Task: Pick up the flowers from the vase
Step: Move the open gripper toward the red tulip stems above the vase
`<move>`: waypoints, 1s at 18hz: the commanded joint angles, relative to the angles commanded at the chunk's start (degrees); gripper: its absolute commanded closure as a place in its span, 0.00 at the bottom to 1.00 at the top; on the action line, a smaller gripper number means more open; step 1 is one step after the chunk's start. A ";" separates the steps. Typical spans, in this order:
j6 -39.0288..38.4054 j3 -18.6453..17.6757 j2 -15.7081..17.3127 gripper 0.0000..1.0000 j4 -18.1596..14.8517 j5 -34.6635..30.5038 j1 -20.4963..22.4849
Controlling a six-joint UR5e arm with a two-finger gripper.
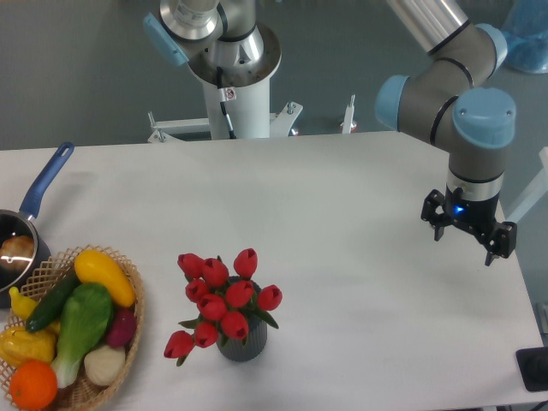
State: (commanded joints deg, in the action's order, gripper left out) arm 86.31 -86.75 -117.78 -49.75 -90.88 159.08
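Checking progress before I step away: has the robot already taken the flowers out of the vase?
No, the flowers stand in the vase, and the gripper hangs far off to the side, holding nothing.

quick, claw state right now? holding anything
claw: open, holding nothing, over bare table far right of the flowers, which sit in the vase.

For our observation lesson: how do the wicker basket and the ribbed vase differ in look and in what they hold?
The wicker basket is wide, shallow and pale woven; the vase is narrow, upright, dark grey and ribbed. The basket holds mixed plastic fruit and vegetables; the vase holds red tulips. Both stand on the white table.
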 joint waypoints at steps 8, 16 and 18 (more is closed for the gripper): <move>-0.27 -5.26 0.79 0.00 3.32 0.79 0.70; -0.70 -19.15 11.32 0.00 6.59 12.29 -0.79; -1.14 -19.69 12.65 0.00 6.50 14.93 -2.28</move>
State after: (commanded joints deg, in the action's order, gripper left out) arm 85.17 -106.43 -105.12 -43.24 -75.95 156.80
